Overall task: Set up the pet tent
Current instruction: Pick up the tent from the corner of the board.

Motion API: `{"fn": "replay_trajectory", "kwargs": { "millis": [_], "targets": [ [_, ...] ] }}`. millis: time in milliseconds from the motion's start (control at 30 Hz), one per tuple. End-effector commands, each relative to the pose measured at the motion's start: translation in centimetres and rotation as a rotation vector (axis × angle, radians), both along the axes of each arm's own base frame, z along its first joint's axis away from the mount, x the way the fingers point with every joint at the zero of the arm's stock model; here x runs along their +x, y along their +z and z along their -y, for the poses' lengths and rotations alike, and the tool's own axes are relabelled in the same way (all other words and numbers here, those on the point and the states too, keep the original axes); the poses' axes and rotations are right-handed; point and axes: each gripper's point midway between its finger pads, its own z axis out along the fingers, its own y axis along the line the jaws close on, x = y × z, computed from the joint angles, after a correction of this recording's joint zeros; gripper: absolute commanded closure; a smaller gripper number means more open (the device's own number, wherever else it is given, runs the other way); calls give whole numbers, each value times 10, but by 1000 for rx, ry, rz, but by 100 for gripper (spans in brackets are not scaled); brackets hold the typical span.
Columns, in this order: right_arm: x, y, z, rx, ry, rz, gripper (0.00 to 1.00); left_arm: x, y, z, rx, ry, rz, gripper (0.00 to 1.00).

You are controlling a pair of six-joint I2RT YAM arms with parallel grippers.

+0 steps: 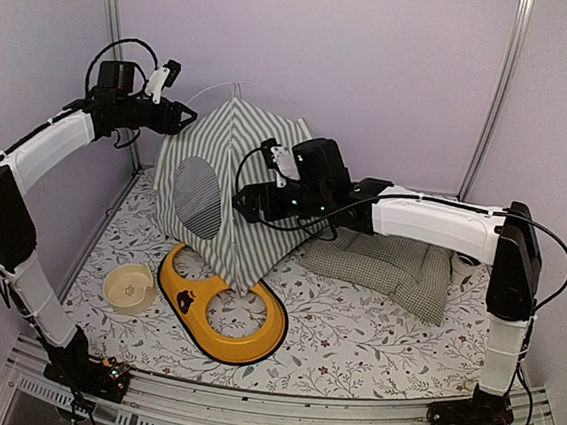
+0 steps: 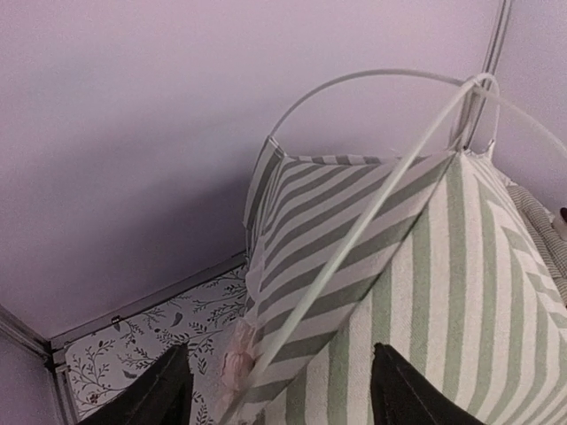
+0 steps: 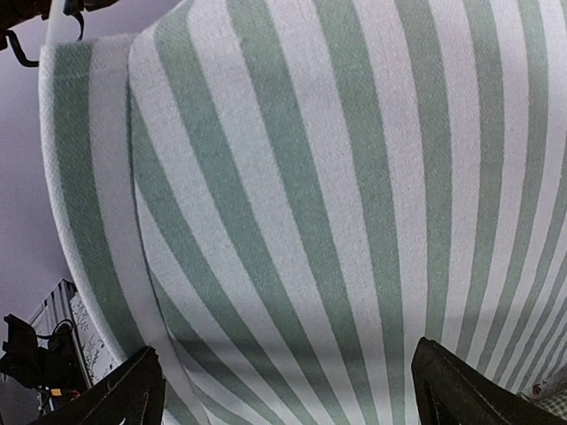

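the tent [image 1: 228, 182] stands up, right in front of both grippers. the right gripper [image 1: 239, 204] is wide open near its striped side, maybe to steady it. the left gripper [image 1: 185, 116] is only part open, with the thin white pole [image 2: 372, 217] just ahead, maybe to bend it.

The tent [image 1: 236, 183] between the two grippers is striped green and white. Its round window [image 1: 200, 196], below the left gripper [image 1: 188, 116], is grey mesh, and the poles [image 2: 354, 230] ahead of that gripper are white. Both grippers are black, on white-and-black arms [image 1: 433, 222]. Behind the right gripper [image 1: 241, 204] the cushion [image 1: 399, 264] is green-checked. Below it the feeder [image 1: 168, 287] is yellow with a black edge. The bowl [image 1: 109, 286] under the left gripper is cream. The mat [image 1: 352, 340] is white with dark leafy sprigs. The wall [image 1: 378, 61] is pale lilac.
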Motion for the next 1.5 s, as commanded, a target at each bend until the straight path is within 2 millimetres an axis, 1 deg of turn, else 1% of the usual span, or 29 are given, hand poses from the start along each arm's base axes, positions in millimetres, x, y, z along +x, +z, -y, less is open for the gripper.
{"fn": "replay_trajectory", "kwargs": {
  "millis": [0, 100, 133, 200, 300, 367, 467, 567, 667, 733, 833, 933, 1167, 1267, 1333, 1367, 1433, 1467],
  "targets": [
    [-9, 11, 13, -1, -32, 26, 1, -11, 21, -11, 4, -9, 55, 31],
    [-10, 18, 23, 14, -66, 31, 1, -20, 31, -26, -27, 43, 96, 27],
    [-11, 22, 26, 23, -75, 32, 1, -24, 35, -34, -37, 67, 116, 26],
    [-14, 27, 30, 39, -87, 39, 1, -33, 38, -49, -66, 100, 137, 24],
    [-20, 34, 32, 59, -78, 48, 1, -49, 35, -67, -115, 116, 158, 24],
    [-25, 34, 31, 57, -62, 51, 1, -59, 30, -74, -153, 95, 162, 25],
    [-29, 34, 31, 56, -45, 48, 1, -68, 13, -70, -158, 37, 152, 28],
    [-34, 32, 33, 48, -23, 51, 1, -70, -1, -64, -152, -15, 142, 29],
    [-39, 36, 41, 42, -15, 65, 1, -62, -12, -62, -139, -42, 110, 29],
    [-42, 38, 47, 41, -18, 75, 1, -52, -18, -62, -126, -51, 83, 29],
    [-47, 47, 55, 46, -19, 95, 1, -40, -24, -60, -112, -72, 54, 29],
    [-50, 50, 61, 45, -21, 105, 1, -30, -31, -54, -111, -118, 18, 29],
    [-53, 60, 73, 49, -43, 133, 1, -21, -54, -30, -90, -207, -76, 34],
    [-53, 61, 76, 44, -46, 144, 1, -18, -64, -23, -68, -206, -91, 35],
    [-54, 63, 78, 44, -50, 150, 1, -15, -70, -20, -68, -205, -104, 40],
    [-54, 64, 80, 43, -52, 153, 1, -15, -70, -18, -71, -205, -110, 43],
    [-55, 65, 81, 43, -53, 158, 1, -15, -68, -16, -74, -195, -112, 60],
    [-55, 67, 82, 45, -54, 161, 1, -17, -66, -15, -74, -187, -106, 72]
  ]
}}
